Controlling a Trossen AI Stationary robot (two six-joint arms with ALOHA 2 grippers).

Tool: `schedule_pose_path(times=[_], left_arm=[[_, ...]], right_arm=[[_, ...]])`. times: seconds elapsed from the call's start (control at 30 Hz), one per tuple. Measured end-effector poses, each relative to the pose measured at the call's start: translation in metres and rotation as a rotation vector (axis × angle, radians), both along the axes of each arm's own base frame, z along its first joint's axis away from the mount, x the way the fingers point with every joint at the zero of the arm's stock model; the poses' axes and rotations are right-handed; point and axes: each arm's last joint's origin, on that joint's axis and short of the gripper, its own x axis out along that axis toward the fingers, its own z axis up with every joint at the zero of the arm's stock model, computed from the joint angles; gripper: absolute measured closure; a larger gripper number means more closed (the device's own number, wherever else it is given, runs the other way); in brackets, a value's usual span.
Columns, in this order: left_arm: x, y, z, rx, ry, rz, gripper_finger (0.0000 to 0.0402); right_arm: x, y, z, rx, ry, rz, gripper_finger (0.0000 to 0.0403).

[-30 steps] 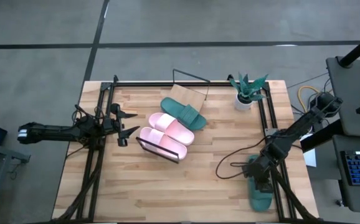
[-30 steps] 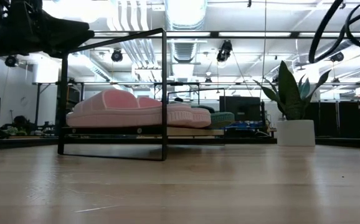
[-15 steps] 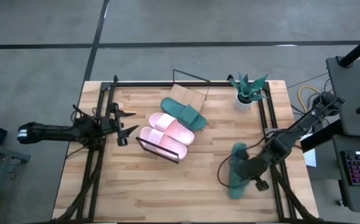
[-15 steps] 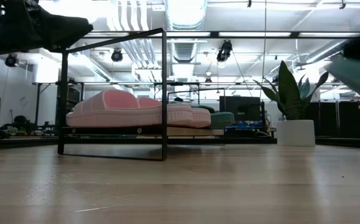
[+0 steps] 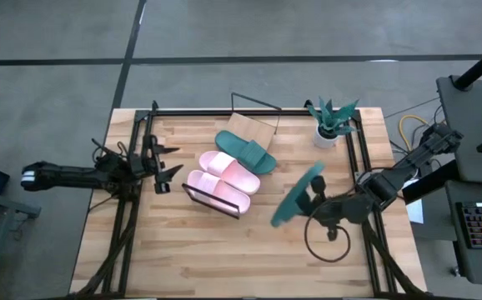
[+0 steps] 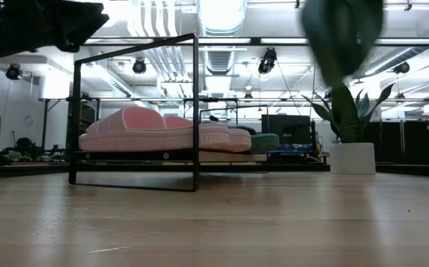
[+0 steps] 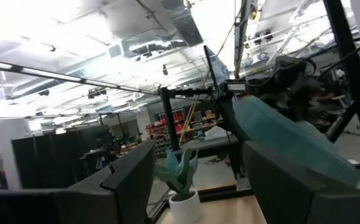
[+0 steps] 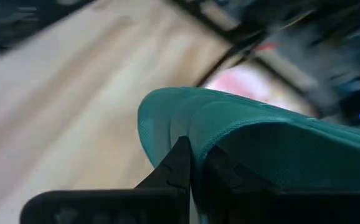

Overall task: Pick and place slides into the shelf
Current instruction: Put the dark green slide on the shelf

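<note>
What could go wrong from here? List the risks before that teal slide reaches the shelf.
1. The right gripper carries the teal slide in the air, pinched near one edge, so it may slip or swing loose.
2. The shelf already bears two pink slides and another teal slide, so the newcomer could knock them.
3. The potted plant stands near the carrying path.

Even, diffuse overhead light on the table (image 5: 224, 250); shadows soft and short. Low view: ceiling lights (image 6: 222, 15) blown out to white glare, and the green sandal (image 6: 342, 37) motion-blurred to a smear. Left wrist view: strong ceiling glare, the claw's own fingers (image 7: 130, 180) dark and out of focus. Right wrist view: heavy motion blur behind the right claw (image 8: 189, 177).
</note>
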Motion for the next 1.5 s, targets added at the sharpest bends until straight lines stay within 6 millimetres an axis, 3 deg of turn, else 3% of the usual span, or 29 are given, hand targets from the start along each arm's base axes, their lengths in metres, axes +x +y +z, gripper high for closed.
schedule_pose_path(times=[0.23, 0.53, 0.7, 1.03, 1.17, 1.5], left_arm=[[0.019, -0.002, 0.021, 0.060, 0.045, -0.070, 0.0173], [0.075, 0.000, 0.053, 0.110, 0.159, -0.073, 0.0173], [0.111, 0.001, 0.072, 0.175, 0.174, -0.080, 0.0173], [0.164, 0.002, 0.086, 0.139, 0.326, -0.110, 0.0173], [0.179, 0.003, 0.089, 0.108, 0.358, -0.117, 0.0173], [0.197, 0.005, 0.088, -0.053, 0.357, -0.094, 0.0173]], right_arm=[[0.012, -0.002, 0.025, -0.194, -0.313, -0.189, 0.0390], [0.028, -0.015, 0.049, -0.237, -0.520, -0.277, 0.0390], [0.033, -0.027, 0.050, -0.263, -0.526, -0.324, 0.0390], [0.038, -0.039, 0.046, -0.351, -0.413, -0.356, 0.0392], [0.041, -0.044, 0.045, -0.349, -0.291, -0.402, 0.0392], [0.063, -0.039, 0.056, -0.437, -0.196, -0.379, 0.0392]])
